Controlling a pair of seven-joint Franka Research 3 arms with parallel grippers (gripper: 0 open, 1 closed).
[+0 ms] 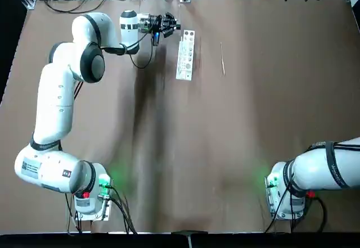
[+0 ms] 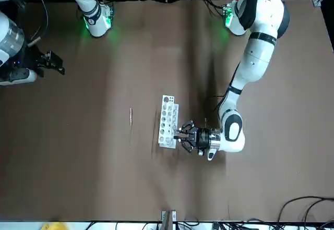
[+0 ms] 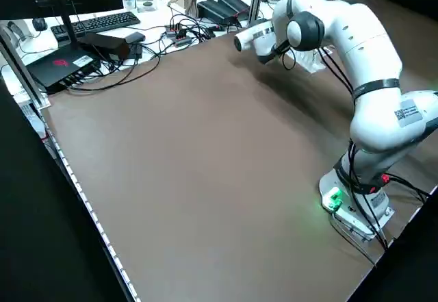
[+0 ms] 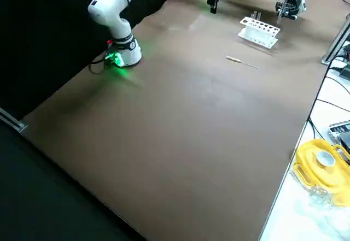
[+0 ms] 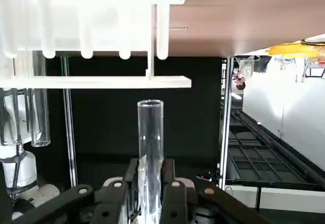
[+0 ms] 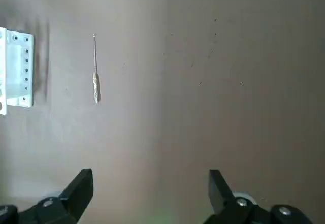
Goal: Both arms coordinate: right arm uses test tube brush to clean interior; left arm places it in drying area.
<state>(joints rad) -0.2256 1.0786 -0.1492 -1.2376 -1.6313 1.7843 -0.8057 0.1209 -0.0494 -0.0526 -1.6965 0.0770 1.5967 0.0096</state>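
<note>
My left gripper [image 1: 173, 25] hovers at the far side of the table, right beside the end of the white holed rack [image 1: 185, 54]. In the left wrist view it [image 5: 151, 193] is shut on a clear glass test tube [image 5: 150, 148] that points toward the rack [image 5: 101, 21]. The test tube brush [image 1: 223, 58], a thin pale stick, lies flat on the table to the right of the rack. My right gripper [image 6: 151, 196] is open and holds nothing; it hangs high over the table's right side, with the brush [image 6: 95, 76] and the rack [image 6: 14, 71] far off in its wrist view.
Cables, a keyboard and boxes crowd the bench beyond the far edge [image 3: 137, 21]. A yellow object [image 4: 320, 162] sits beyond the table's far edge. Both arm bases [image 1: 90, 194] stand at the near edge with green lights. The brown tabletop [image 1: 225, 147] stretches between them.
</note>
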